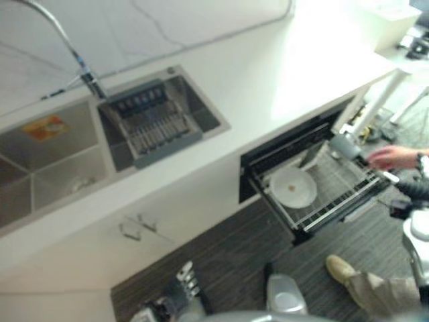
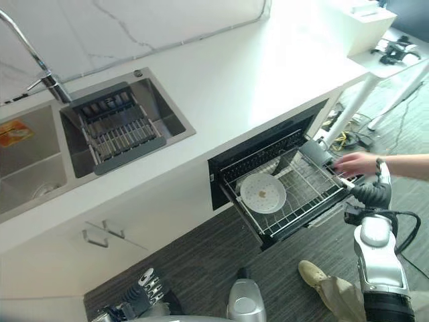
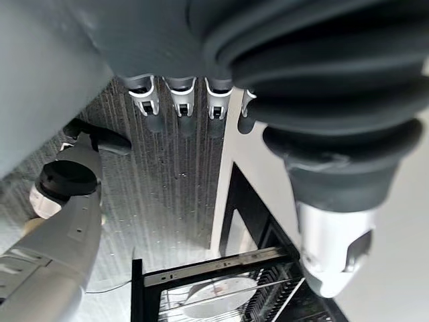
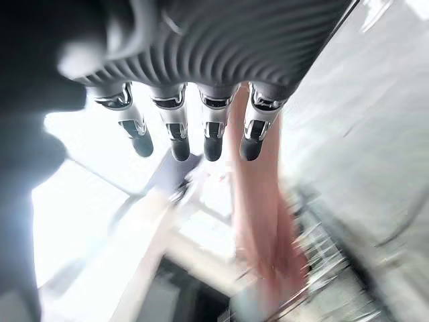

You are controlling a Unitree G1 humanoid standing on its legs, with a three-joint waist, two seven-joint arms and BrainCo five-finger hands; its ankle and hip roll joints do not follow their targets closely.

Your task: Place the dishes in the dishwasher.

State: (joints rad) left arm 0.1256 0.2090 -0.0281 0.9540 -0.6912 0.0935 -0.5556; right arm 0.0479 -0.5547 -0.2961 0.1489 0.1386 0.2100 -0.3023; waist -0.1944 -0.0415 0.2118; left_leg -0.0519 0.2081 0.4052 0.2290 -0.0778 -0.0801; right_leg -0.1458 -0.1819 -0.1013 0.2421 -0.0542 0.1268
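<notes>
The dishwasher's wire rack [image 2: 305, 201] is pulled out below the counter. A white plate [image 2: 263, 192] lies flat in its left part. A person's hand [image 2: 356, 162] reaches over the rack's far right edge, beside a grey piece [image 2: 315, 151]. My right hand [image 2: 367, 193] hovers just right of the rack, under that person's forearm; its fingers [image 4: 177, 134] hang straight and hold nothing. My left hand [image 2: 144, 288] hangs low by the cabinet front, above the floor, with fingers [image 3: 182, 100] straight and empty. The left wrist view looks down on the plate [image 3: 214, 296].
A double sink [image 2: 33, 168] is set into the white counter, with a grey drainer basket [image 2: 117, 131] in its right basin and a tap [image 2: 40, 67] behind. A person's shoe [image 2: 312, 272] stands on the striped floor before the rack. White table legs [image 2: 348, 107] stand at right.
</notes>
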